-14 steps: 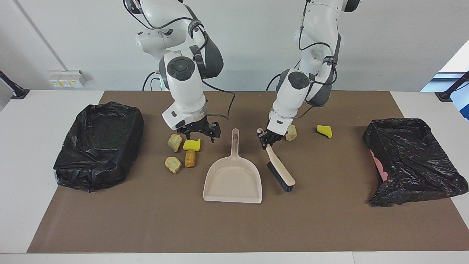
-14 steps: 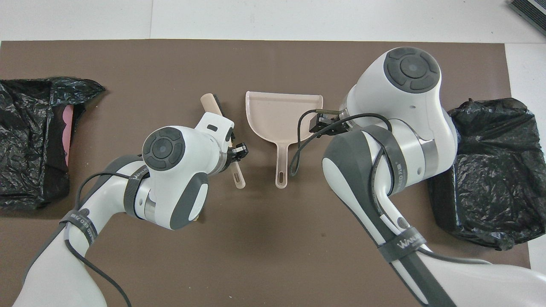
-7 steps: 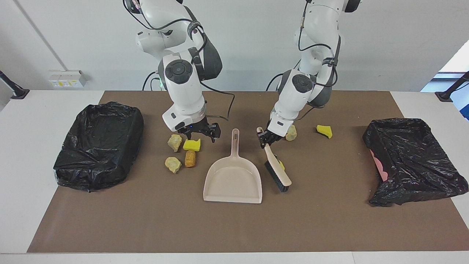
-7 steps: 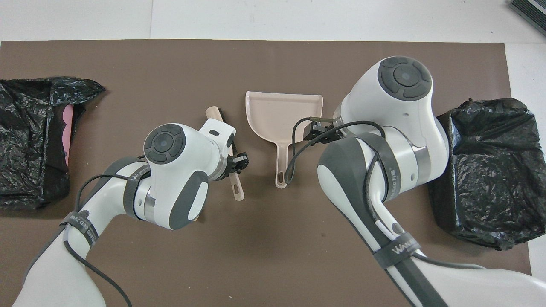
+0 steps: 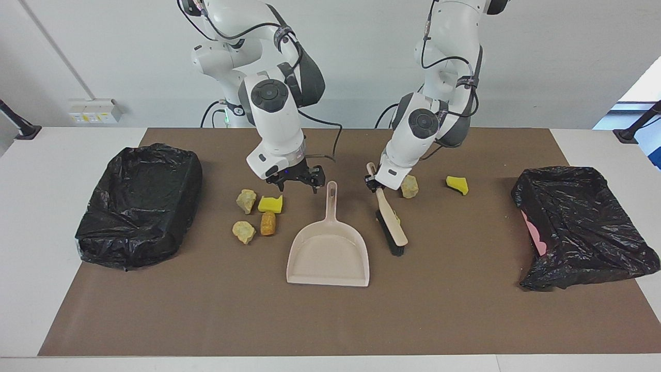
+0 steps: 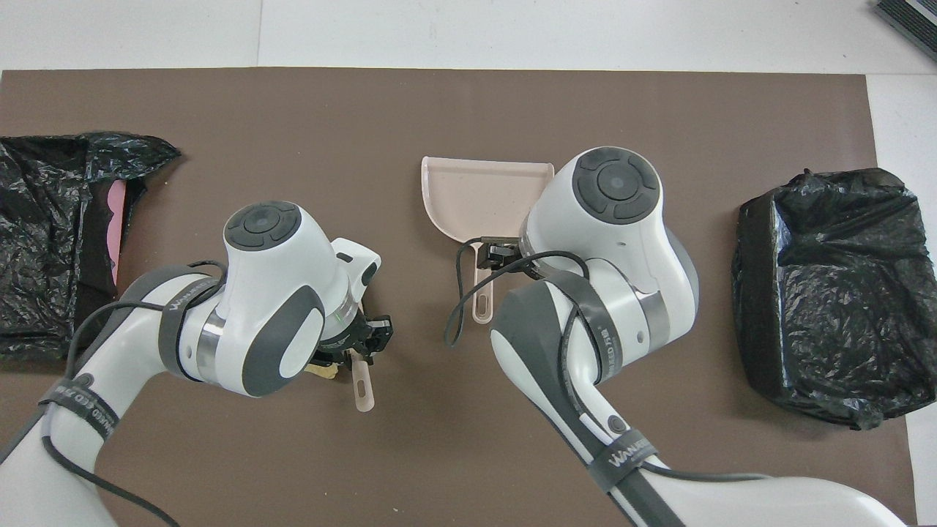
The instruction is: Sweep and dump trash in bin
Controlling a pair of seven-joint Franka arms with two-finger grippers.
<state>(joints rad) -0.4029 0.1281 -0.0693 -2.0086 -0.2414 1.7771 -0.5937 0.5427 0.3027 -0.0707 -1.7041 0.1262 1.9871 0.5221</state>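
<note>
Left gripper [image 5: 376, 186] clamped on brush [image 5: 390, 227] handle, pulled back toward robots with it; right gripper [image 5: 298, 178] (fingers spread, empty) shifted from over trash [image 5: 270, 204] cluster to over dustpan [image 5: 328, 258] handle; trash unmoved, some beside dustpan, some near brush.

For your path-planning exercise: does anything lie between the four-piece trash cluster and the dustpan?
Nothing visible does. Bare mat separates the cluster from the dustpan. The open right gripper hangs above, near the dustpan's handle.
</note>
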